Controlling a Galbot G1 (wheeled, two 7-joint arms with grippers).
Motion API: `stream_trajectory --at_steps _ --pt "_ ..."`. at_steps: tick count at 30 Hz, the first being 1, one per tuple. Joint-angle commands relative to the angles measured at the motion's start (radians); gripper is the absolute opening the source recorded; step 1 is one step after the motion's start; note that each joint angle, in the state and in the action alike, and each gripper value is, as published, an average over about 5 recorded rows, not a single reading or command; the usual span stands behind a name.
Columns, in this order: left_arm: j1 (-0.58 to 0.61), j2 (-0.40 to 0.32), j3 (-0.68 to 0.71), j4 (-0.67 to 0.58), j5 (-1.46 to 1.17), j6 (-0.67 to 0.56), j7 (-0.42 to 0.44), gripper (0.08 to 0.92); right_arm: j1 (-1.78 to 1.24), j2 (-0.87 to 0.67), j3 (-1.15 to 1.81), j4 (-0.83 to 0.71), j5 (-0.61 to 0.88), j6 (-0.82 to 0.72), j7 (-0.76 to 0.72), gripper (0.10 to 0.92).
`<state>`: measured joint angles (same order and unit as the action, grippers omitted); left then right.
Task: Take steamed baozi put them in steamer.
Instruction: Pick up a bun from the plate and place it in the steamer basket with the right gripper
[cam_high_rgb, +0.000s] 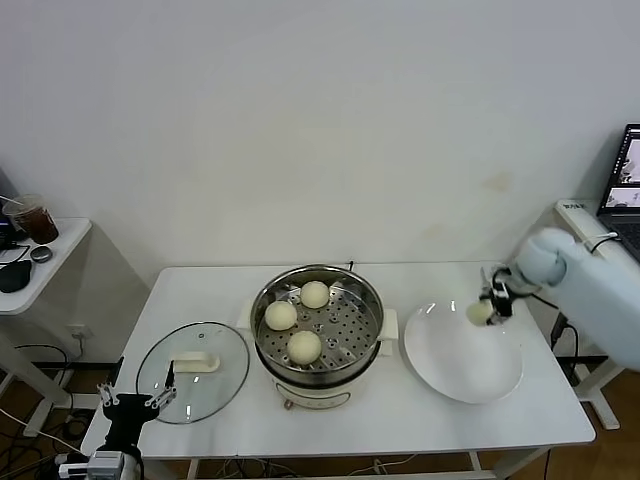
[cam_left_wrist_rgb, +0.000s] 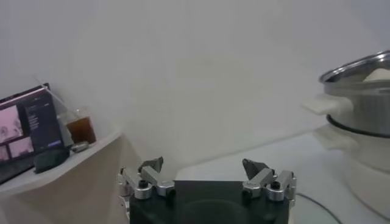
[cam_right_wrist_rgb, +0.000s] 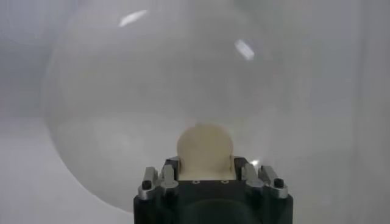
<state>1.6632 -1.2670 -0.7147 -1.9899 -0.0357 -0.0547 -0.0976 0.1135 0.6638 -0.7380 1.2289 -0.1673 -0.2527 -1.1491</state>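
The steamer is sitting in the middle of the white table, and everything else is best placed against it. Three steamed baozi are lying on its perforated tray: one toward the wall, one on the robot's left side of the tray, and one nearest the robot. None of the three is touching another.

To the right of the steamer, just beside its handle, a flat white plate is resting on the table. The right gripper is hanging over the far rim of that plate, and its fingers are drawn in narrow around the fourth baozi. In the right wrist view that bun is sitting snug between the two fingers, with the plate spreading out pale behind it. From these views I cannot tell whether the bun is resting on the plate or is clear of it.

To the left of the steamer, the round glass lid is lying flat on the table, its white handle up. The left gripper is waiting above the table's near left corner, just beside the lid's edge, with its fingers spread wide and nothing between them. From its wrist view the steamer is showing off to one side.
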Motion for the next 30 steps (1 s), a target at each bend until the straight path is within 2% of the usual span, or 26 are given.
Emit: stream_trajectory --at_steps 1,8,16,20,30 --pt "-0.008 0.004 0.016 -0.002 0.0 0.001 0.0 0.823 0.603 0.029 -0.484 0.31 0.459 -0.226 0.068 0.519" --pt "-0.011 0.014 0.013 -0.007 0.0 0.001 0.002 0.823 0.703 0.187 -0.604 0.427 0.655 -0.364 0.156 0.47" --pt "-0.006 0.01 -0.006 -0.012 -0.002 0.001 0.0 0.823 0.568 0.35 -0.593 0.399 0.729 -0.465 0.258 0.458" --pt "0.001 0.005 -0.019 -0.014 -0.003 0.0 0.0 0.823 0.501 0.403 -0.588 0.347 0.691 -0.471 0.266 0.459" --pt "0.009 0.001 -0.037 -0.008 -0.009 -0.007 -0.002 0.823 0.321 0.467 -0.545 0.176 0.489 -0.434 0.249 0.467"
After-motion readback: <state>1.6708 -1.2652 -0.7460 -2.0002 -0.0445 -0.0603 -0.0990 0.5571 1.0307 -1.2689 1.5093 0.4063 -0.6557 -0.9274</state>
